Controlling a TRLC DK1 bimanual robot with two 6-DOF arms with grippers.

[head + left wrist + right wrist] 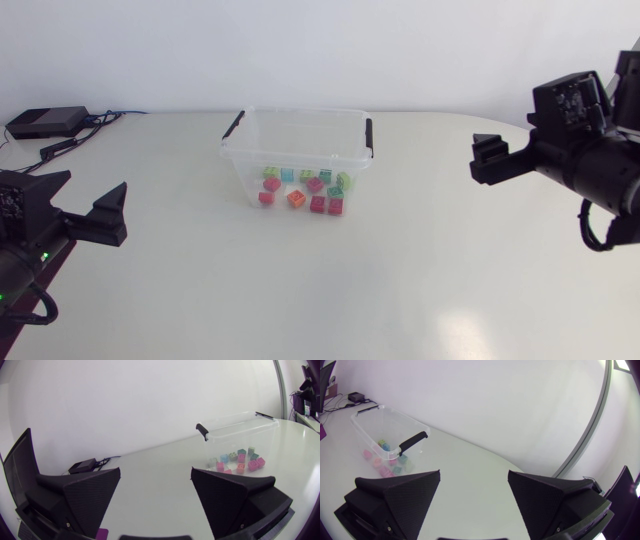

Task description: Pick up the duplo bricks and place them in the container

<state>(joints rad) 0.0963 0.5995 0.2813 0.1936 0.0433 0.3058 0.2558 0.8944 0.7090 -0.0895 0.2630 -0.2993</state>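
**Work surface.** The counter [300, 290] is a smooth, off-white top with a slightly glossy finish. Its far right corner is rounded. A soft patch of reflected light [470, 325] shows on the near right part of the surface.

**Container.** The container [297, 150] is a clear plastic box. It stands upright on the far middle of the counter, open at the top. One of its black handles [233, 124] sits at each short end.

**Bricks.** All visible duplo bricks [305, 188] lie inside the container, on its floor, in one loose layer. They are gathered toward the side nearer the arms. Their colours include green, blue, pink, red and orange.

**Other items.** A black box [45, 122] rests at the far left corner of the counter. Its cables [100, 120] trail beside it across the surface, well apart from the container.

**Left tool.** The left tool [95, 185] hangs at the left side of the counter, well apart from the container. Its fingers are spread wide, and only bare counter shows between them. In the left wrist view the container [240, 435] and bricks [240, 460] stand ahead of the tool [156, 472], off toward one finger.

**Right tool.** The right tool [508, 125] hangs over the right side of the counter, also well apart from the container. It is spread wide and holds nothing. In the right wrist view the container [375, 420] stands ahead of the tool [474, 475], off to one side.
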